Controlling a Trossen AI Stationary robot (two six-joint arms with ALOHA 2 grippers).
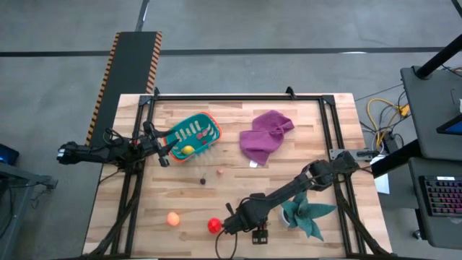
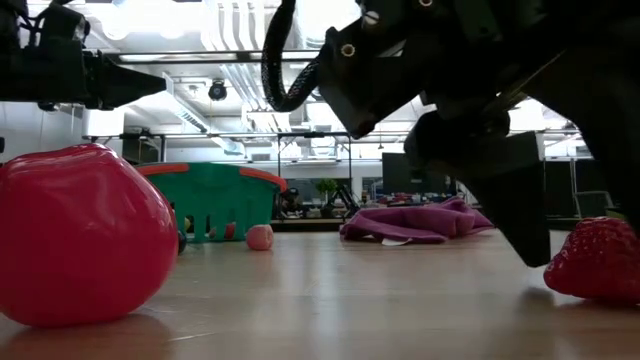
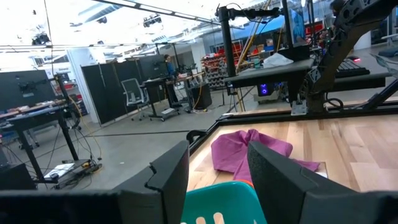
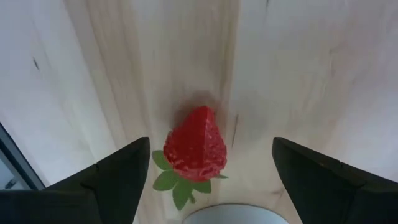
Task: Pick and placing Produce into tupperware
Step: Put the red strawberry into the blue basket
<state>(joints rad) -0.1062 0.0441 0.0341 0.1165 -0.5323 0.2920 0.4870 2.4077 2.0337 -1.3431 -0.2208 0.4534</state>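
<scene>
So we started with the big wooden table (image 1: pixel 238 184), and on its left half sat the teal basket (image 1: pixel 192 134), the tupperware for this job, tipped at an angle with the left gripper (image 1: pixel 163 151) held in the air beside it. We judged that gripper was idle for now. Its fingers (image 3: pixel 169 177) were part open above the teal rim in the left wrist view, with nothing between them. One yellow piece (image 1: pixel 188 150) already lay inside.

Next down in size, the purple cloth (image 1: pixel 266 134) lay crumpled beside the basket, and the teal leafy plant (image 1: pixel 306 214) sat under the right arm, neither of them part of the job.

Then the right gripper (image 1: pixel 234 225), low over the table's front edge, jaws spread wide and holding nothing. Between its fingers (image 4: pixel 124 177) we saw a strawberry (image 4: pixel 195 145) lying on the wood, leaves toward the camera, lined up for a pinch as we read it. The red ball (image 1: pixel 214 225) sat just beside that gripper and the orange ball (image 1: pixel 172 218) a little farther left.

Smallest of all, a pink bit (image 1: pixel 219 172) and a dark bit (image 1: pixel 203 180) waited mid-table, well apart from the basket.
</scene>
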